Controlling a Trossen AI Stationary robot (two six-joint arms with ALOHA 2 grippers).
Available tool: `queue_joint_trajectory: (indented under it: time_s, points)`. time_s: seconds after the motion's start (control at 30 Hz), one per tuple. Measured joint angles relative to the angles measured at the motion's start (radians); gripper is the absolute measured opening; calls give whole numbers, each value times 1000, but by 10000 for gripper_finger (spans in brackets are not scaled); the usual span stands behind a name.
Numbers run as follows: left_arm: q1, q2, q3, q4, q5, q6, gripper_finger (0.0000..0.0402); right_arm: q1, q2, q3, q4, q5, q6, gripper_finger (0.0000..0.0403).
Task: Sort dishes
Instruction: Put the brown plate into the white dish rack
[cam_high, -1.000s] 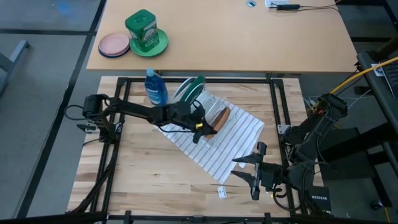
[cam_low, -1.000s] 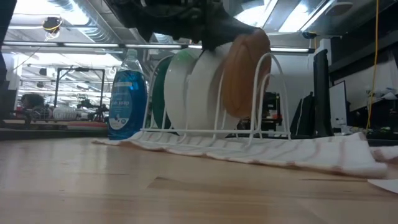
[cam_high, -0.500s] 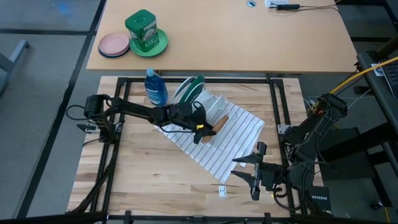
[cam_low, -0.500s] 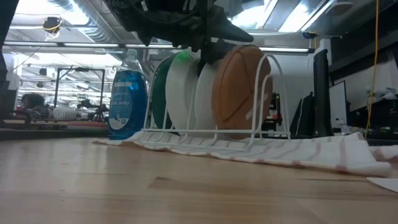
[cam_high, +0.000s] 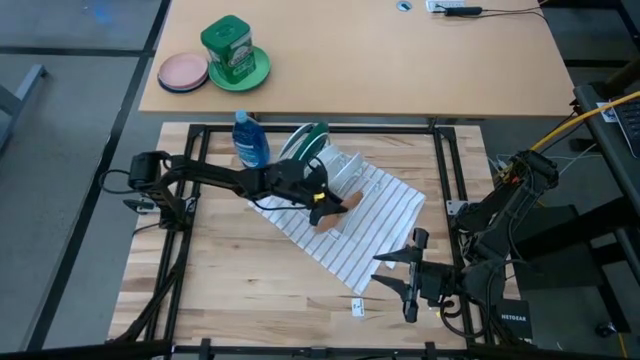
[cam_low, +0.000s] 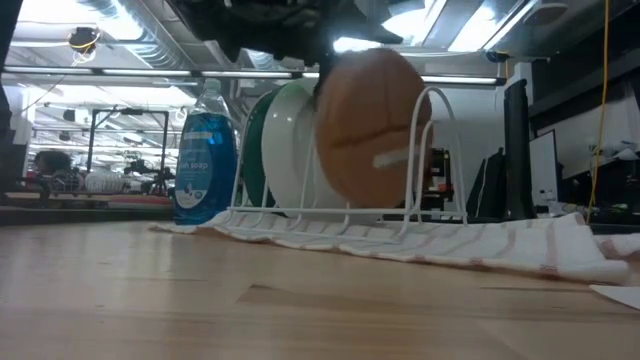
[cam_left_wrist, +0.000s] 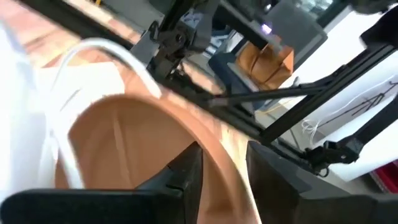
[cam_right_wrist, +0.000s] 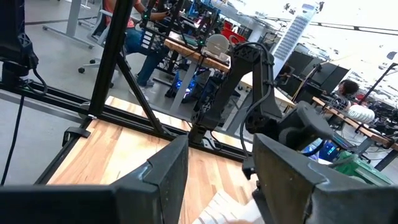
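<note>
My left gripper (cam_high: 318, 197) reaches over the white wire rack (cam_high: 345, 170) and is part open around the tan-brown plate (cam_high: 329, 216), which the low view shows almost face-on (cam_low: 368, 125). The dark green plate (cam_high: 319, 133) and the white plates (cam_high: 298, 148) stand on edge in the rack's far slots, green (cam_low: 254, 140) behind white (cam_low: 290, 150). My right gripper (cam_high: 405, 272) waits open near the table's near right corner, touching nothing. My left gripper (cam_left_wrist: 224, 177) has the tan-brown plate's upper rim (cam_left_wrist: 217, 155) between its two parted fingers, one finger on each side. It comes from above and from the table's left. The plate stands on edge below the fingers at the rack's near end; whether its lower edge rests there, I cannot tell.
The rack stands on a striped towel (cam_high: 372, 225). A blue soap bottle (cam_high: 250, 140) stands left of the rack. On the far table lie a small pink plate (cam_high: 183, 72) and a pale green plate with a green canister (cam_high: 235, 50). A black frame (cam_high: 442, 180) borders the table.
My left gripper has stayed nearly in place at the tan-brown plate, going from shut to part open. The plate dipped into the rack, then shifted nearer and turned more face-on to the low view. The other plates stayed put.
</note>
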Motion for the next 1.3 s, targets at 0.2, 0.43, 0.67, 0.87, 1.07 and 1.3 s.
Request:
queue_joint_trajectory:
  time_s: [0.2, 0.43, 0.67, 0.87, 1.07, 1.3]
  points:
    - [-1, -14, 0, 0, -25, -7, 102, 0, 0, 0, 2, 0, 0, 183]
    - [1, -14, 0, 4, -120, -9, 99, 0, 0, 0, 2, 0, 0, 183]
    - [-2, -14, 0, 6, -111, -46, 111, 0, 0, 0, 2, 0, 0, 183]
    - [0, -14, 1, 6, -114, 13, 135, 0, 0, 0, 2, 0, 0, 183]
    - [0, -14, 0, 5, -194, 36, 189, 0, 0, 0, 2, 0, 0, 183]
    - [-1, -14, 1, 5, -195, 23, 224, 0, 0, 0, 3, 0, 0, 183]
